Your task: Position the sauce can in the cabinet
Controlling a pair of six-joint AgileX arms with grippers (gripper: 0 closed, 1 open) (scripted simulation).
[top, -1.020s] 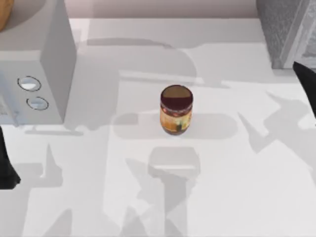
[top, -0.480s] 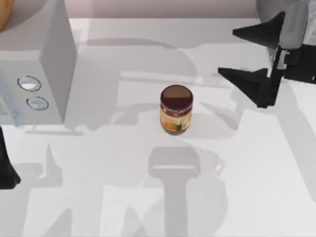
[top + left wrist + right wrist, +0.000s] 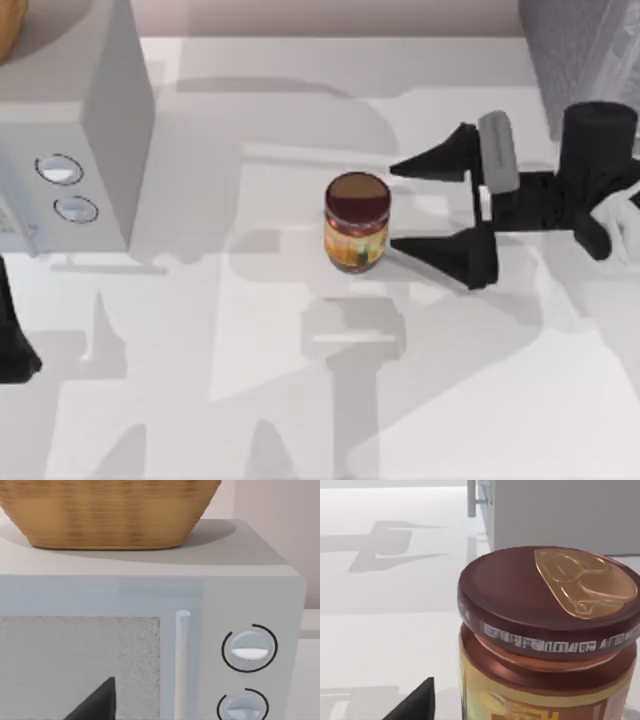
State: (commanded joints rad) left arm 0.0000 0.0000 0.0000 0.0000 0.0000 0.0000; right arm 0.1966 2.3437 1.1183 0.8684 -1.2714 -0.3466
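Right gripper (image 3: 392, 205): I have it on the right half of the table, pointing toward the top view's left. Its two black fingers are spread wide and empty, one tip past the far side of the can, the other at the near side, just beside the label. I cannot tell whether the near tip touches the can.

Right finger up close (image 3: 415, 702): a black tip shows in my right wrist view, low beside the can.

Sauce can (image 3: 356, 222): upright at the middle of the table, maroon lid up, yellow-orange label below. In the right wrist view the can (image 3: 550, 635) stands close, with a gold emblem on its lid.

Change from earlier: half a second ago my right gripper was farther right and farther back, well apart from the can; a second ago only a black edge of the arm showed at the right border. Now the fingertips flank the can. The can itself has not shifted.

Left arm (image 3: 14, 340): parked at the left edge of the table, as before. A dark tip of the left gripper (image 3: 95, 705) shows in the left wrist view; I cannot tell how its fingers stand.

Microwave (image 3: 75, 130): grey box at the far left with two round dials, well apart from the can. In the left wrist view the microwave (image 3: 250, 595) has its door, handle and dials facing the camera.

Basket (image 3: 107, 512): woven, sitting on top of the microwave.

Grey cabinet (image 3: 580, 60): at the far right corner, behind my right arm.

In the way: the table (image 3: 200, 400) between can and fingertips is bare.
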